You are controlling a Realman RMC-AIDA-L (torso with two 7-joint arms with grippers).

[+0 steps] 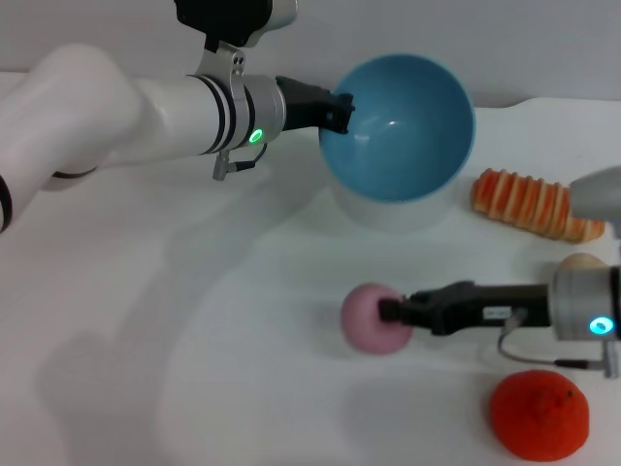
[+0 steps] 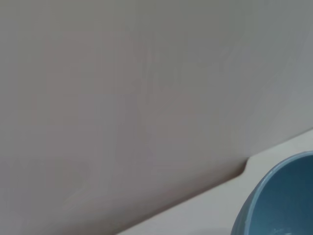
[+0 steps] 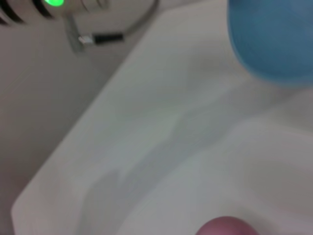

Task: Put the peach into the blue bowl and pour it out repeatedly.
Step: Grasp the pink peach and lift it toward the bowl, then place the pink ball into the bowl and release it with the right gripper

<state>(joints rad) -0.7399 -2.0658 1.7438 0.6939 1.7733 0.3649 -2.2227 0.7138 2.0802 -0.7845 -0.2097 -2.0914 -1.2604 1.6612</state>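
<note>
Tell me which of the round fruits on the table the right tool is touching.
The small pink round toy peach: the right tool meets its side. The larger orange-red fruit sits nearer the robot, and the beige round lump lies behind the arm, both untouched.

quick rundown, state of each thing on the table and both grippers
blue bowl: empty, tilted toward the camera, held at its rim
left gripper: shut on the bowl's rim
peach: outside the bowl, at the right gripper's tips
right gripper: at the peach, grip unclear
orange-red fruit: resting on the table, untouched
ridged orange piece: lying beside the bowl
beige lump: partly hidden behind the right arm
</note>
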